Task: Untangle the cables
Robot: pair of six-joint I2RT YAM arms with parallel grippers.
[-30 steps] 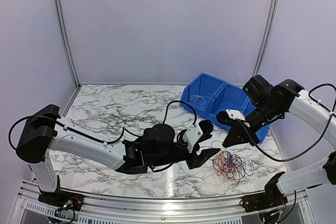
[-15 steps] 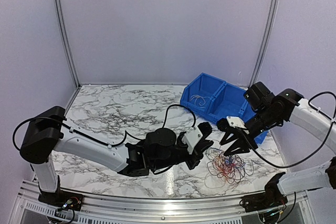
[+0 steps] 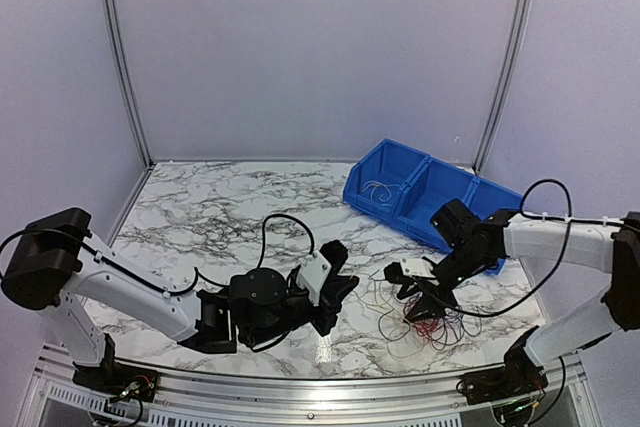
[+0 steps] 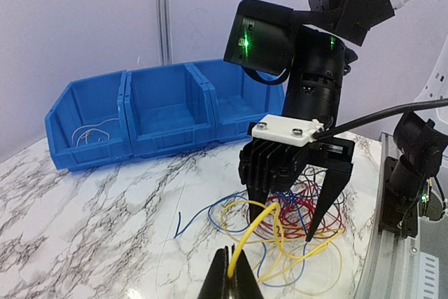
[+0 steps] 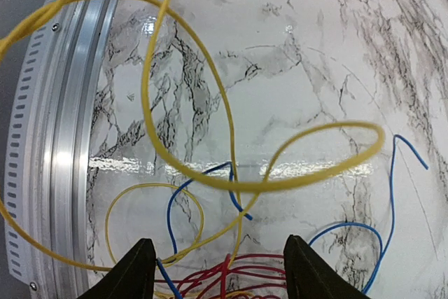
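Note:
The cables (image 3: 428, 319) lie in a loose tangle of red, blue and yellow loops at the table's front right, also seen from the left wrist as the cables (image 4: 315, 208). My left gripper (image 4: 234, 274) is shut on one yellow cable (image 4: 255, 225), which rises from its tips toward the tangle; from above, the left gripper (image 3: 348, 287) lies left of the heap. My right gripper (image 3: 422, 302) stands open, pointing down over the tangle, its fingers (image 4: 329, 190) straddling the red loops. In the right wrist view the right gripper (image 5: 224, 274) has red cables (image 5: 238, 274) between its open fingers and a yellow loop (image 5: 266, 181) above.
A row of blue bins (image 3: 420, 192) stands at the back right on the marble table (image 3: 220, 212); the left bin (image 4: 87, 120) holds a pale wire (image 4: 91, 133). A metal rail (image 5: 63, 138) runs along the table's near edge.
My left gripper has shut on a yellow cable and drawn back to the left. My right gripper has opened and come down leftward from beside the bins onto the tangle.

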